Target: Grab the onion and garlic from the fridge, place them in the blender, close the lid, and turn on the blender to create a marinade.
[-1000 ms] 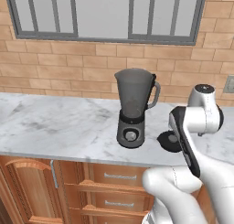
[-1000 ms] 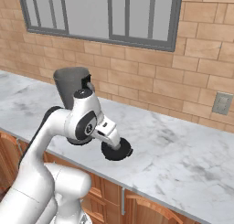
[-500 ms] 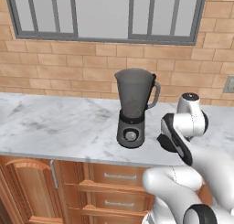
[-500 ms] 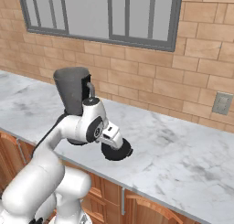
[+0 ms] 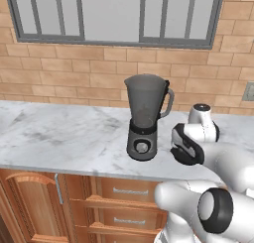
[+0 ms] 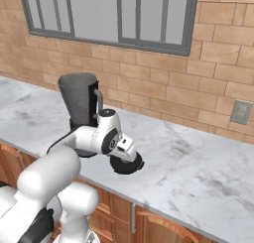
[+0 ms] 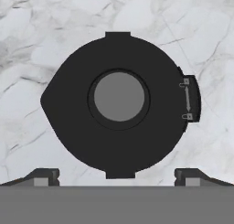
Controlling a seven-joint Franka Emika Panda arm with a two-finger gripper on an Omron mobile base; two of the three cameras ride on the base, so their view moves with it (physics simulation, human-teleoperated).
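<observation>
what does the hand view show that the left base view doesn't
Hand view alone: the whole lid from above, its grey knob in the centre, and two finger tips set wide apart on either side of it. Left base view alone: the blender, window, brick wall and drawers. Shared: the marble counter.

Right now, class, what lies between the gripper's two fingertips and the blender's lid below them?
Nothing: in the hand view the open gripper hangs over the lid, with bare marble counter around it and no other object between.
</observation>
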